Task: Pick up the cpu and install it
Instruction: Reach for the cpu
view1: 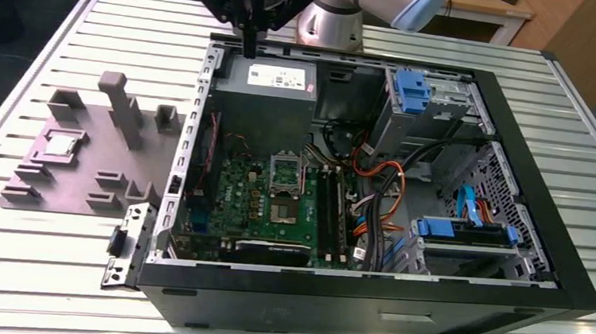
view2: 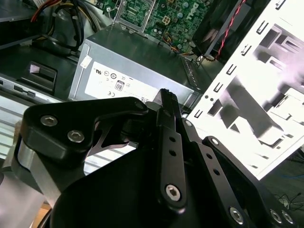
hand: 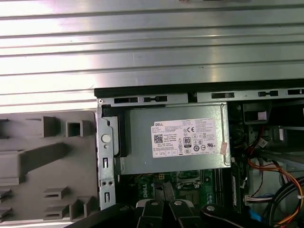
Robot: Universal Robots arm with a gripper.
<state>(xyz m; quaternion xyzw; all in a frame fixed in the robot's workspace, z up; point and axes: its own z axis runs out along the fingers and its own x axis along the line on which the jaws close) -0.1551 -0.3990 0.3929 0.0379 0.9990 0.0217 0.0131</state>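
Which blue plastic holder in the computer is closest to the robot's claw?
The blue plastic holder near the white-labelled grey metal box; the other blue holder lies farther from the black gripper.

The arm [view1: 331,22] is made of rounded, silver-grey tube sections, with a pale blue joint cap [view1: 422,8] at one bend. Its tool [view1: 251,48] is mostly black. In the second wrist view, the tool [view2: 166,97] is built from flat, round-ended link bars [view2: 171,156] pinned with silver hex-socket screws [view2: 173,191]. A narrow ribbed strip runs along the fingers [view2: 168,105], and a brushed grey metal block [view2: 29,164] sits beneath the black housing. The first wrist view shows the same glossy black bars [hand: 151,209].
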